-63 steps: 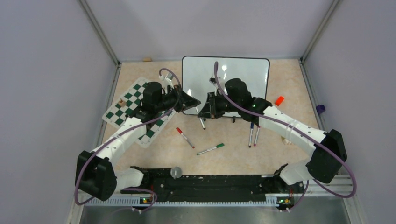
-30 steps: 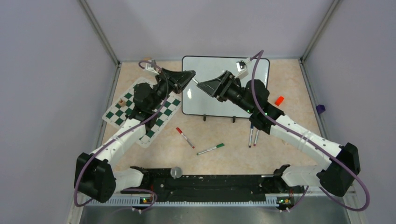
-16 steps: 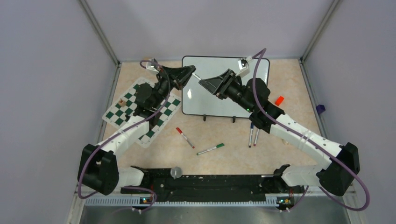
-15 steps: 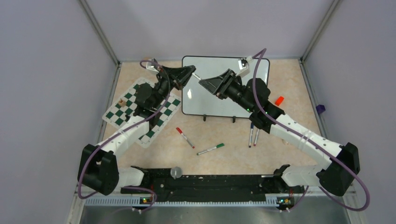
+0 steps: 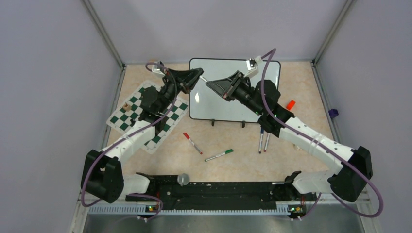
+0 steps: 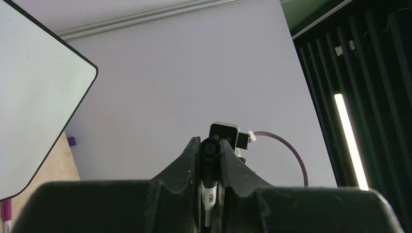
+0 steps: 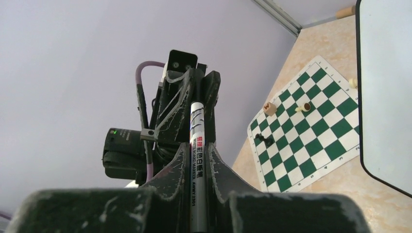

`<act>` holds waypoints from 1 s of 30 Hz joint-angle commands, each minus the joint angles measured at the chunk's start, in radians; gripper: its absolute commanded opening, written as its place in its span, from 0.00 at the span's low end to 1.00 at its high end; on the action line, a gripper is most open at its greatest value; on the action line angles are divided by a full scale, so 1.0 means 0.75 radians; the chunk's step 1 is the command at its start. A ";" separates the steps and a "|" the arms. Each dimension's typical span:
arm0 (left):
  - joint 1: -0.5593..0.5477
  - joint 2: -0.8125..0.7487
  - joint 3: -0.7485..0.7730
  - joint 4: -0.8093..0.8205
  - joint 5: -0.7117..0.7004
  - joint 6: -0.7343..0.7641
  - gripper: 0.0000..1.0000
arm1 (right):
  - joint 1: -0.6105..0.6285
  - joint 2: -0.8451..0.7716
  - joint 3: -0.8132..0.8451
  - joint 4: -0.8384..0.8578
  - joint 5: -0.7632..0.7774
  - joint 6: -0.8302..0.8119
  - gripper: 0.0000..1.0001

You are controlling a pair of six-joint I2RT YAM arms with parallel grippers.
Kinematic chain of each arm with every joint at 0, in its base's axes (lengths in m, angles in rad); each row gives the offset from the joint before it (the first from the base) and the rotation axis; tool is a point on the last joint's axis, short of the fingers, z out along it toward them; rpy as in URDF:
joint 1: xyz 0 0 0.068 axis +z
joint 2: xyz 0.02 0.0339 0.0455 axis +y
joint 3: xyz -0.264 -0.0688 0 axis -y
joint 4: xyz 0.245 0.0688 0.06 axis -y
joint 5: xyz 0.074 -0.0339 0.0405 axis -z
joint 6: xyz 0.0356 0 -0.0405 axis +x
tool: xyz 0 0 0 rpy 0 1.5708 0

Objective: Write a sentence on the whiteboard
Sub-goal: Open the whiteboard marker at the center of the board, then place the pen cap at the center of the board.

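Gripping one shared marker (image 7: 197,141), left fingers (image 6: 187,159) and right fingers (image 7: 178,165) hang above one whiteboard (image 5: 214,109), seemingly four pens (image 5: 218,155) nearby

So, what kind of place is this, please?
Probably a robot test cell: plain walls enclose a table with two bolted arms, a whiteboard, a chess mat and loose markers.

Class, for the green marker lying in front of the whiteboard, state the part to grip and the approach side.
Grip the green marker at its middle from above, jaws across its width. It lies flat on the table, apart from the red marker, with room either side.
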 commanded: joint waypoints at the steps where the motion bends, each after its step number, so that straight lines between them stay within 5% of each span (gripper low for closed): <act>1: -0.004 -0.018 -0.018 0.093 0.003 0.003 0.00 | -0.004 0.007 0.070 0.017 0.004 -0.012 0.00; 7: 0.055 -0.065 -0.044 0.047 -0.024 0.073 0.00 | -0.005 -0.044 0.015 -0.029 0.015 0.021 0.00; 16: 0.362 -0.143 -0.107 -0.080 0.043 0.139 0.00 | -0.005 -0.205 -0.135 -0.111 0.001 0.042 0.00; 23: 0.396 -0.196 -0.103 -0.270 0.083 0.282 0.00 | -0.010 -0.322 -0.173 -0.277 0.099 0.011 0.00; 30: 0.386 -0.280 0.044 -0.997 0.116 0.684 0.00 | -0.014 -0.311 -0.039 -0.745 0.290 -0.109 0.00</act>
